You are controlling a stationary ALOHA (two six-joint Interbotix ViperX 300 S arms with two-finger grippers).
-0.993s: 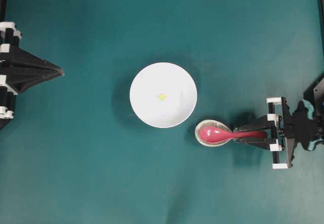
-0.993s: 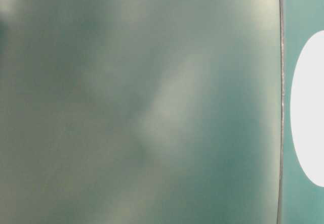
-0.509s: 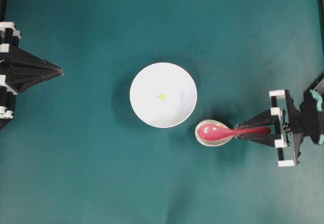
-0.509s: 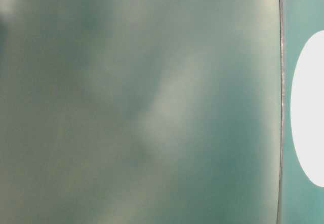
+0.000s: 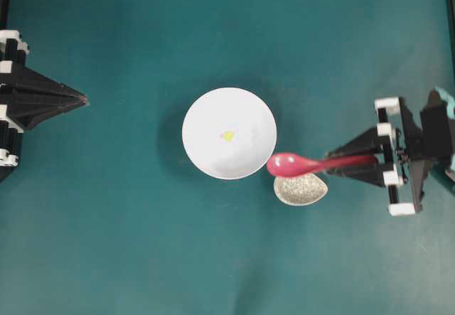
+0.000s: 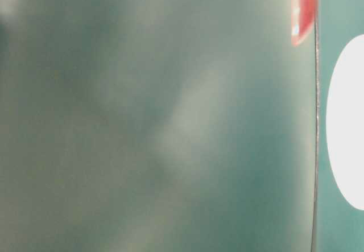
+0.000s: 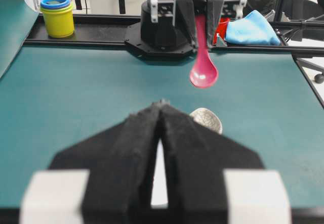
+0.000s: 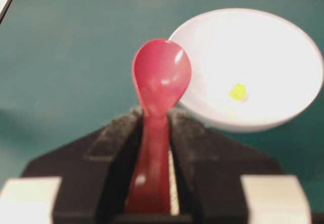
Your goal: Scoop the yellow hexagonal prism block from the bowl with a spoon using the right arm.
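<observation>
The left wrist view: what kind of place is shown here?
Probably a robotics lab workbench: a green table, a black arm base mounted at its far edge, and an office chair behind.

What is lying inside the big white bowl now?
Only the yellow block lies inside the white bowl. The spoon hangs at its rim, not inside. Nothing is covered.

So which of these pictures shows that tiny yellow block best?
The right wrist view: the yellow block sits large and clear inside the white bowl. Overhead, it is only a speck. The table-level and left wrist views don't show it.
</observation>
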